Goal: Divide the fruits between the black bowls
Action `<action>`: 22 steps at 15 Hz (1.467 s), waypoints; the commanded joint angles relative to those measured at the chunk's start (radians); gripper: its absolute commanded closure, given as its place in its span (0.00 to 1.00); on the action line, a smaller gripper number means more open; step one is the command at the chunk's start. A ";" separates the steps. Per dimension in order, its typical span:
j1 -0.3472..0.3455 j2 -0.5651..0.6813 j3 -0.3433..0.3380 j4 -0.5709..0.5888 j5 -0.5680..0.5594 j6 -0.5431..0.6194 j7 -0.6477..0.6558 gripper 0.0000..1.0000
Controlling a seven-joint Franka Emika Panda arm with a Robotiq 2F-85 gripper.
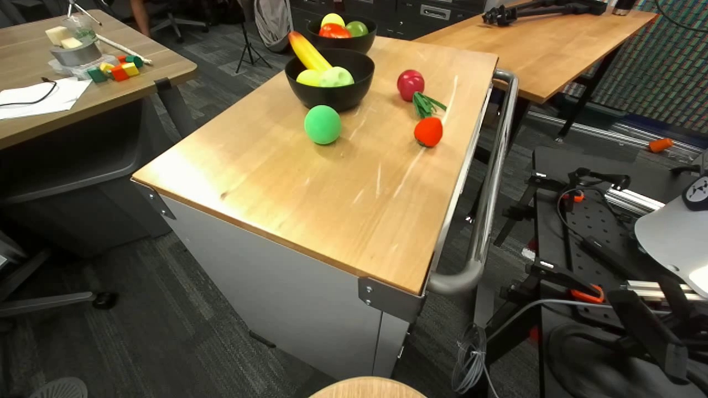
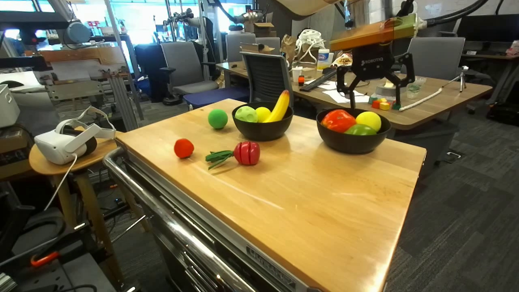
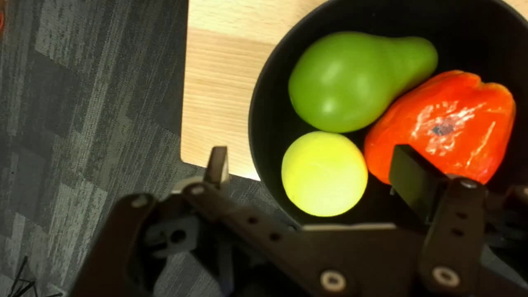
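- Pale wooden cart top (image 2: 316, 190), streaked with light scratches, stands in a cluttered workroom over grey carpet (image 3: 82, 103).
- The black two-fingered gripper (image 2: 375, 106) hangs over a round, matte black bowl (image 2: 352, 142) near a corner of the wood, its jaws spread wide and nothing held.
- Judging by that, the step in hand is releasing the smooth, round yellow fruit (image 3: 324, 174), which rests in that bowl below the gap between the fingers (image 3: 414, 181).
- Best to lift straight up, jaws wide, so neither finger catches the rim or nudges the glossy orange-red, pepper-like fruit (image 3: 445, 119) beside it; whether a fingertip touches that piece I cannot tell.
- A shiny green pear-shaped fruit (image 3: 350, 80) shares this bowl.
- Another round, matte black bowl (image 2: 263, 132) holds a red-tipped yellow banana (image 2: 279, 107), a pale green apple (image 2: 246, 114) with lighter patches, and a second round yellow fruit (image 2: 262, 114).
- On the wood lie a matte green ball (image 2: 217, 119), an orange-red round piece (image 2: 184, 148) and a sliced red radish-like piece (image 2: 247, 153) with green leaves, probably yet to be sorted.
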 commanded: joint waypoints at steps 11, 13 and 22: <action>-0.166 -0.374 0.026 -0.468 0.322 -0.085 -0.052 0.00; -0.170 -0.422 0.025 -0.567 0.377 -0.009 -0.047 0.00; -0.122 -0.351 -0.018 -0.541 0.283 -0.016 0.026 0.00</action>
